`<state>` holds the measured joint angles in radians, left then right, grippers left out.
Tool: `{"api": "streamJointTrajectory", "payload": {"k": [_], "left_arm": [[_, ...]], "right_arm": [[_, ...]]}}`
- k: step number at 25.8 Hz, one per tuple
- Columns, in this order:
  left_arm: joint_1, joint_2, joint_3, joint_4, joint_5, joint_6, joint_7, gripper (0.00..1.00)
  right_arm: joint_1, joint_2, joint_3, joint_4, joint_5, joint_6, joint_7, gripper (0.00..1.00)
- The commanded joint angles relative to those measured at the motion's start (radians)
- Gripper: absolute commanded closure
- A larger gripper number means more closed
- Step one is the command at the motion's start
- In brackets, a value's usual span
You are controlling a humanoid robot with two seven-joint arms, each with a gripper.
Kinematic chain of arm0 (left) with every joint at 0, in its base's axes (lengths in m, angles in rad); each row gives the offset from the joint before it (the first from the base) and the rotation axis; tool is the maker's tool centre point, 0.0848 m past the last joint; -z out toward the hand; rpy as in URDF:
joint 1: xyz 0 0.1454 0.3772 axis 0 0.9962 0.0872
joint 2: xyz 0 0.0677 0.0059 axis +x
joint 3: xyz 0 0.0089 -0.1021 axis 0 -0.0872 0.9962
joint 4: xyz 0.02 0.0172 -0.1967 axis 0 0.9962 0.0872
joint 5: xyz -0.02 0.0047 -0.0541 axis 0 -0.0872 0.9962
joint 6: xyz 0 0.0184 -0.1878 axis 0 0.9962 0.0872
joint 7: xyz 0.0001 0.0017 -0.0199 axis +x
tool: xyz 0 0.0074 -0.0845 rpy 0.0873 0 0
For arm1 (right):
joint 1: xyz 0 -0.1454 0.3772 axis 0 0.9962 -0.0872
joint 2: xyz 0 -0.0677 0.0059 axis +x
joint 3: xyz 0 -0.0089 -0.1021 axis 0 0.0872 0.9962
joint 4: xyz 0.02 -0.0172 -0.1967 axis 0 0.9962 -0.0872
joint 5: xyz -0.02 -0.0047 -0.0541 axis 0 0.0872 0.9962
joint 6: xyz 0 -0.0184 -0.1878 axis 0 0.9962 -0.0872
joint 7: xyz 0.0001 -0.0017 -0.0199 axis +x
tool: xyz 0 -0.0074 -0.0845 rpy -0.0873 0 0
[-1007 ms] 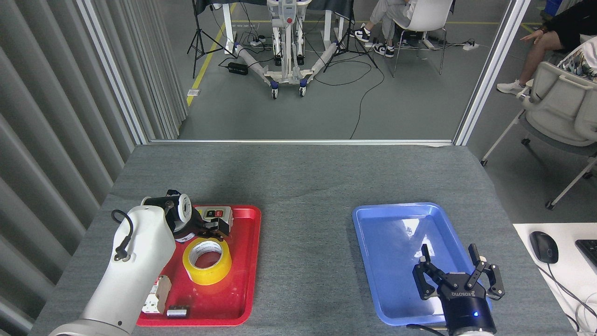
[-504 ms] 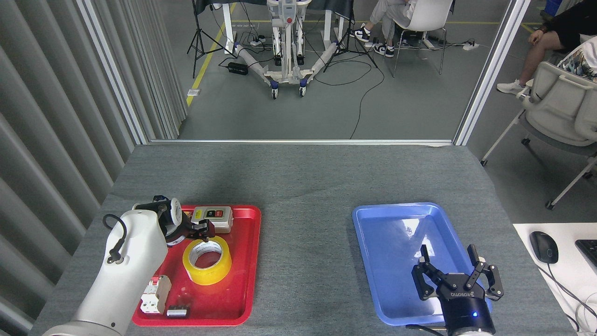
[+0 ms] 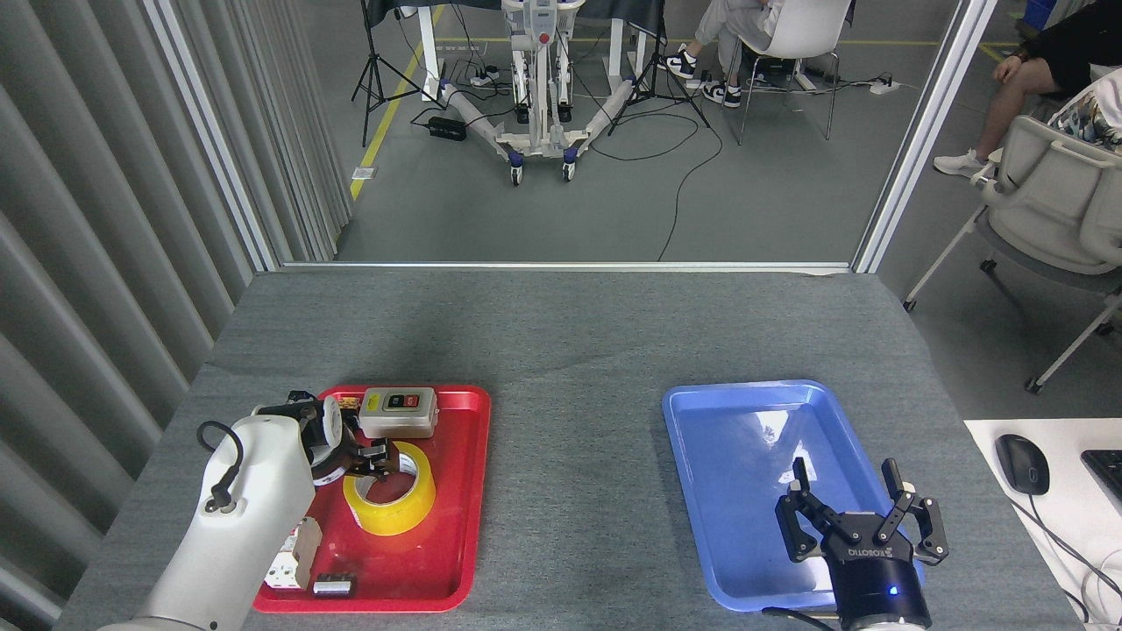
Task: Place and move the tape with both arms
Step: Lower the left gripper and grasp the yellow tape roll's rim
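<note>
Reaching into the tape (image 3: 392, 499), left claw (image 3: 372, 457) touches its rim.

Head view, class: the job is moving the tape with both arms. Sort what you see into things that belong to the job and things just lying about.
Belongs to the job:
tape
left hand
right hand
red tray
blue tray

Just lying about:
switch box
circuit breaker
small black block
computer mouse
</note>
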<state>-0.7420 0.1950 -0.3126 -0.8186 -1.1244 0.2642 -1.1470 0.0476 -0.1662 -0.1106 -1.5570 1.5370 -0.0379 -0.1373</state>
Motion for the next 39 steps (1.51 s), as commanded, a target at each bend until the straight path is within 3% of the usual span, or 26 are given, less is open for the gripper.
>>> {"api": "streamJointTrajectory", "payload": {"k": [1,13,17,22,30,39], "left_arm": [[0.013,-0.002,-0.002,0.002,0.0,0.0,0.015,0.1],[0.018,0.001,-0.01,0.015,0.006,-0.011,0.095,0.1],[0.021,0.0,-0.011,0.022,0.008,-0.011,0.096,0.24],[0.023,0.0,-0.013,0.032,0.008,-0.011,0.095,0.24],[0.033,0.0,-0.019,0.041,0.011,-0.013,0.087,0.35],[0.035,-0.003,-0.022,0.032,0.072,-0.019,0.101,0.67]], "right_arm": [[0.0,0.001,-0.004,0.0,0.0,0.001,-0.001,0.0],[0.001,0.004,-0.003,-0.002,0.0,0.001,-0.002,0.0],[0.0,0.002,-0.006,-0.002,0.0,0.001,-0.002,0.0],[0.001,0.004,-0.007,-0.002,0.0,0.001,-0.002,0.0],[0.0,0.016,-0.006,-0.003,0.0,0.001,-0.002,0.0],[0.001,0.017,-0.001,-0.003,0.0,0.001,-0.002,0.0]]}}
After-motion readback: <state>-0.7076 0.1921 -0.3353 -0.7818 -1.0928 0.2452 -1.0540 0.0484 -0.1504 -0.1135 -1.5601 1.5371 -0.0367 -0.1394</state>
